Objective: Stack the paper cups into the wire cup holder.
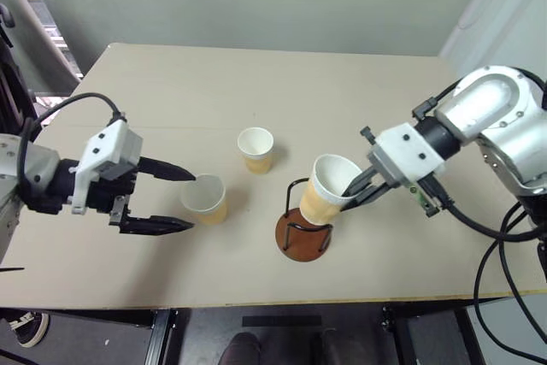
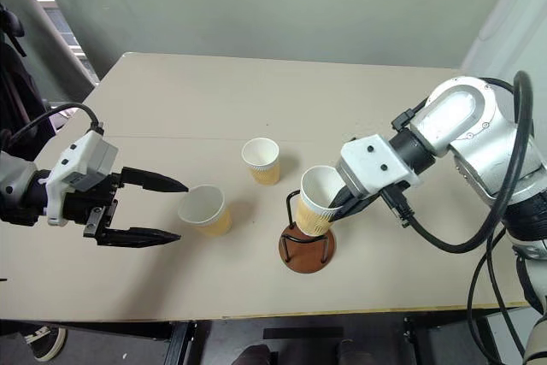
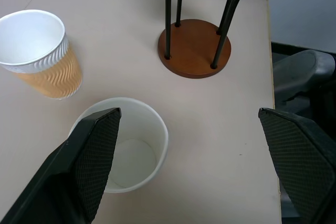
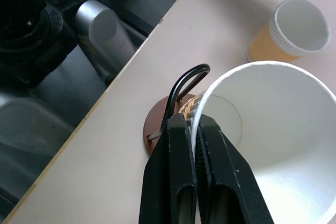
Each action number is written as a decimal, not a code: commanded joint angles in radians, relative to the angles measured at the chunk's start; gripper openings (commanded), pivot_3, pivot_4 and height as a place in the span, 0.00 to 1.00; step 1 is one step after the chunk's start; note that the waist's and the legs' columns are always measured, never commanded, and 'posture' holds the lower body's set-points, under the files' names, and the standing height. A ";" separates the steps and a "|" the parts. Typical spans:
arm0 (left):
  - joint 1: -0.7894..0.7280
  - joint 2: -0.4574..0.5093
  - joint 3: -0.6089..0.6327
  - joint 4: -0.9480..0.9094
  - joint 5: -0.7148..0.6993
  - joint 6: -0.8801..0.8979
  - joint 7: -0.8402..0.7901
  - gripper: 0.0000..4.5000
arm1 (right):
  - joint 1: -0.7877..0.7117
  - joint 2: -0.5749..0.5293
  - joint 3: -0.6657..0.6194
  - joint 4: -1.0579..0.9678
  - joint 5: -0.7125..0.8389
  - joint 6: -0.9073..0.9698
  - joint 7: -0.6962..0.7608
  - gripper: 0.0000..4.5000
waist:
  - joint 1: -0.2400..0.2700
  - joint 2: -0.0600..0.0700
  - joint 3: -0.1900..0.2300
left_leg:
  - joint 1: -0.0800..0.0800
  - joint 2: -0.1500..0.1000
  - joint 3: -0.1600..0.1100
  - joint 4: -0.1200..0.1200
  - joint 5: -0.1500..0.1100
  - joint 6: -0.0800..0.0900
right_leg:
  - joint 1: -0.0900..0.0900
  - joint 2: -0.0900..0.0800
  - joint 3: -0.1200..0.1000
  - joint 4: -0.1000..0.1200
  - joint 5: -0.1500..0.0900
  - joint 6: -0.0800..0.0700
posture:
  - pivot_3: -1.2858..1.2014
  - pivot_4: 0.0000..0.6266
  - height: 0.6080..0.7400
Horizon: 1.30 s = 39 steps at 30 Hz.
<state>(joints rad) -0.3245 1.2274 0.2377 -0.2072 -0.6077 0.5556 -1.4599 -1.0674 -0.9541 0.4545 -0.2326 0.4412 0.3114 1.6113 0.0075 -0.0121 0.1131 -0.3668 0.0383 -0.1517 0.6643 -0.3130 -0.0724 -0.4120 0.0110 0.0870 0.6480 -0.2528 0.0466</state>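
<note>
On the beige counter (image 1: pixel 171 91) sit 3 cups and the holder (image 1: pixel 303 232). The right gripper (image 1: pixel 352 190) has its fingers (image 4: pixel 181 182) pinched on the rim of 1 cup (image 1: pixel 327 187), one finger inside the wall and one outside; this held cup is tilted, its mouth turned up and toward 1 o'clock, and its bottom sits between the black wire loops above the reddish-brown disc base, clear of the base in the left wrist view. The 2nd cup (image 1: pixel 255 150) stands upright on the counter at about 11 o'clock from the holder, near it but apart. The 3rd cup (image 1: pixel 205 198) stands upright at about 9 o'clock from the holder. The left gripper (image 1: pixel 181 199) hovers at that 3rd cup with its fingers (image 3: pixel 89 156) spread wide, one on either side of it, tips near the rim and not gripping it.
</note>
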 commanded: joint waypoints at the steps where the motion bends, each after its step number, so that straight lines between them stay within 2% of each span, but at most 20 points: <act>1: -0.002 0.017 0.046 -0.032 -0.019 0.003 0.003 1.00 | 0.001 0.020 -0.011 0.000 -0.038 -0.019 0.003 0.01 | 0.000 0.000 0.000 | 0.000 0.000 0.000 0.000 0.000 0.000 | 0.000 0.000 0.000 0.000 0.000 0.000 | 0.52 0.24 1.00; 6: -0.009 0.018 0.042 -0.030 -0.016 0.003 0.002 1.00 | 0.012 0.039 -0.017 0.012 -0.083 -0.032 0.003 0.01 | 0.000 0.000 0.000 | 0.000 0.000 0.000 0.000 0.000 0.000 | 0.000 0.000 0.000 0.000 0.000 0.000 | 0.52 0.24 1.00; 9: -0.019 0.019 0.034 -0.024 -0.015 0.000 -0.003 1.00 | 0.014 0.046 -0.024 0.013 -0.095 -0.030 0.003 0.14 | 0.000 0.000 0.000 | 0.000 0.000 0.000 0.000 0.000 0.000 | 0.000 0.000 0.000 0.000 0.000 0.000 | 0.52 0.24 1.00; 17: -0.049 0.022 -0.002 -0.001 0.005 -0.014 -0.018 1.00 | 0.037 0.047 -0.068 0.000 -0.100 0.010 0.000 0.75 | 0.000 0.000 0.000 | 0.000 0.000 0.000 0.000 0.000 0.000 | 0.000 0.000 0.000 0.000 0.000 0.000 | 0.52 0.24 1.00; 20: -0.041 0.031 -0.032 0.004 0.041 -0.040 -0.028 1.00 | 0.054 0.025 -0.135 0.020 -0.062 0.073 -0.020 0.98 | 0.001 0.000 0.000 | 0.000 0.000 0.000 0.000 0.000 0.000 | 0.000 0.000 0.000 0.000 0.000 0.000 | 0.52 0.24 1.00; 23: -0.047 0.032 -0.052 0.016 0.052 -0.044 -0.036 1.00 | 0.098 -0.028 -0.248 0.065 0.011 0.169 -0.028 0.99 | 0.006 0.000 0.000 | 0.000 0.000 0.000 0.000 0.000 -0.001 | 0.000 0.000 0.000 0.000 0.000 0.000 | 0.52 0.24 1.00; 25: -0.036 0.044 -0.093 0.040 0.110 -0.087 -0.044 1.00 | 0.145 -0.080 -0.352 0.103 0.092 0.259 -0.023 0.99 | 0.013 0.000 0.000 | 0.000 0.001 -0.001 0.000 0.000 -0.001 | 0.000 -0.001 0.000 -0.001 0.000 0.000 | 0.52 0.24 1.00; 31: -0.091 0.011 -0.201 0.056 0.179 -0.134 -0.050 1.00 | 0.350 -0.245 -0.628 0.111 0.273 0.345 0.001 0.99 | 0.026 0.000 0.000 | 0.000 0.000 0.000 -0.001 0.000 -0.002 | 0.001 -0.002 0.000 -0.002 0.000 -0.001 | 0.52 0.24 1.00; 35: -0.130 -0.024 -0.295 0.096 0.272 -0.195 -0.043 1.00 | 0.405 -0.260 -0.786 0.021 0.417 0.459 -0.058 0.99 | 0.021 0.002 0.000 | 0.001 -0.002 0.003 -0.001 0.000 -0.002 | 0.001 0.000 0.000 -0.001 0.000 -0.001 | 0.52 0.24 1.00; 39: -0.171 -0.059 -0.360 0.119 0.332 -0.225 -0.046 1.00 | 0.431 -0.254 -0.866 -0.043 0.510 0.529 -0.129 0.99 | 0.010 0.002 0.000 | 0.001 -0.001 0.006 0.000 0.000 -0.002 | 0.001 0.001 0.000 0.000 0.000 -0.001 | 0.52 0.24 1.00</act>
<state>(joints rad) -0.4715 1.1646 -0.1197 -0.0893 -0.3044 0.3522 -1.5010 -0.6370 -1.1972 -0.3522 -0.2463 0.8999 0.8139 1.5119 0.0180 -0.0104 0.1130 -0.3655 0.0369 -0.1469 0.6645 -0.3127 -0.0746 -0.4111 0.0117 0.0872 0.6480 -0.2532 0.0458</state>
